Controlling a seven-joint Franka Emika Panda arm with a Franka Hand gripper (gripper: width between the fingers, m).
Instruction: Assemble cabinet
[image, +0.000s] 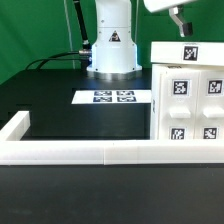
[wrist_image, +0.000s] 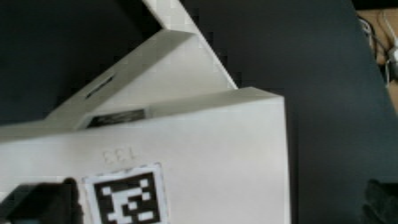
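The black table (image: 70, 115) lies open between the marker board (image: 113, 97) and the white rail (image: 60, 152), while the cabinet (image: 190, 95) blocks the exterior view's right.

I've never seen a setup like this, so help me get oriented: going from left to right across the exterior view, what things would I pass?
Low white rail frame → marker board → cabinet, with the open gripper above it.

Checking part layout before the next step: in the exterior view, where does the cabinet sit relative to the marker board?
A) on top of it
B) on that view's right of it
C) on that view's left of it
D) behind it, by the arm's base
B: the cabinet stands at the exterior view's right edge, while the marker board lies flat mid-table, to that view's left of it.
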